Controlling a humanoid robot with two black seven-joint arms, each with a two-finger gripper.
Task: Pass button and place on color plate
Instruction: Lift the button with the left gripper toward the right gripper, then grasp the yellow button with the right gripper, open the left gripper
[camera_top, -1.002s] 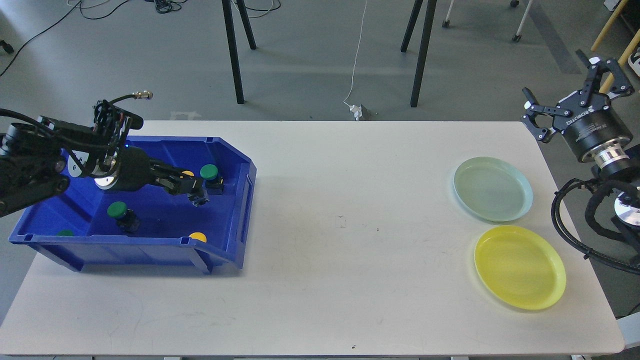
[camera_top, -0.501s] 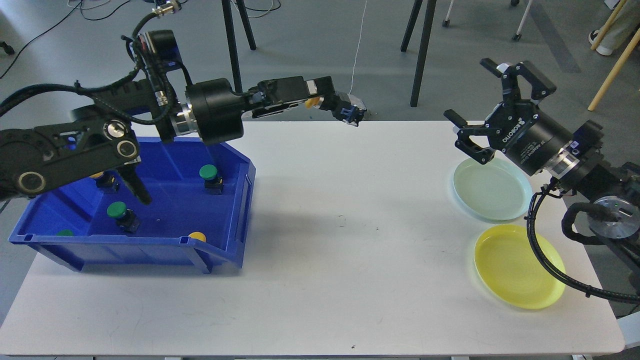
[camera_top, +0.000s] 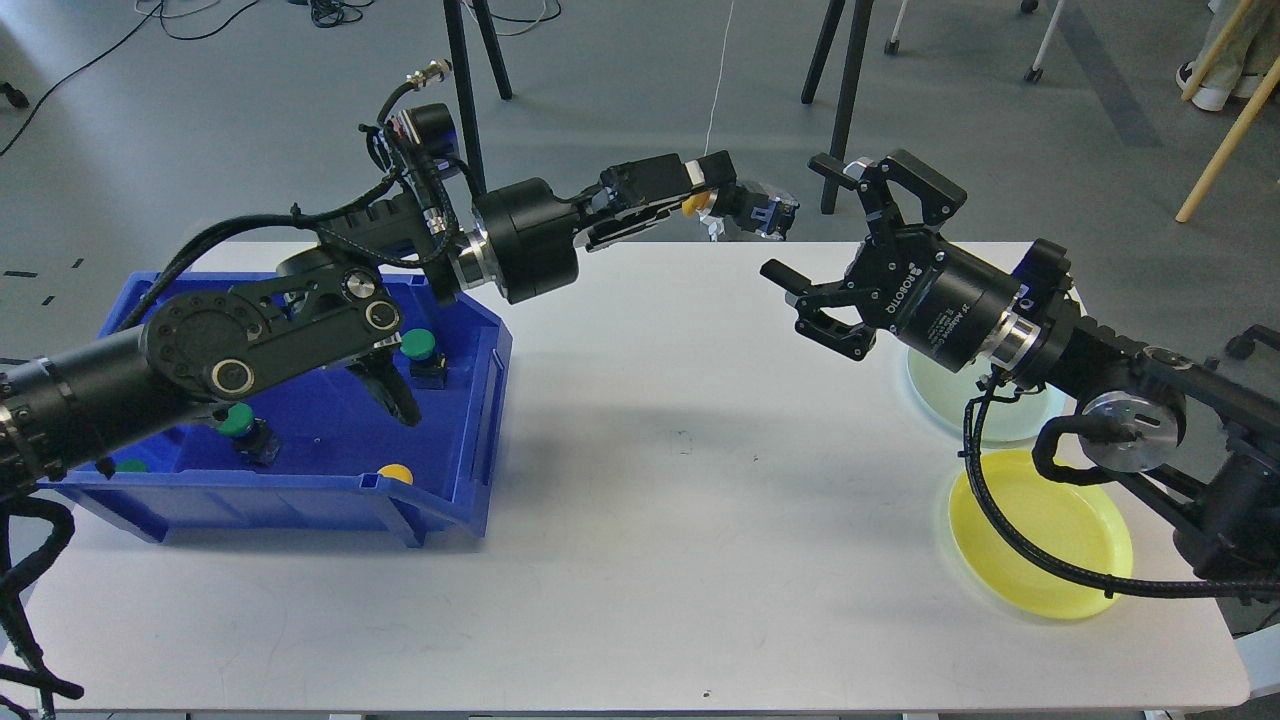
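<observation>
Button (camera_top: 735, 203), yellow-capped, seemingly dark-bodied, clamped in left gripper (camera_top: 722, 196); right gripper (camera_top: 822, 232) spread, empty.

My black left gripper (camera_top: 712, 196) holds a button with a yellow cap (camera_top: 691, 205) and a dark blue body. My right gripper (camera_top: 838, 248) is black with white lettering. The plastic bin (camera_top: 470, 470) is deep blue; inside it are green-capped buttons (camera_top: 417, 346) and a yellow-capped one (camera_top: 395, 473). One round plate is pale green (camera_top: 1040, 425), the other bright yellow (camera_top: 1050, 560). The table (camera_top: 640, 560) is plain white.

Black stand legs (camera_top: 846, 100); white cable (camera_top: 715, 100); grey floor (camera_top: 620, 110)
</observation>
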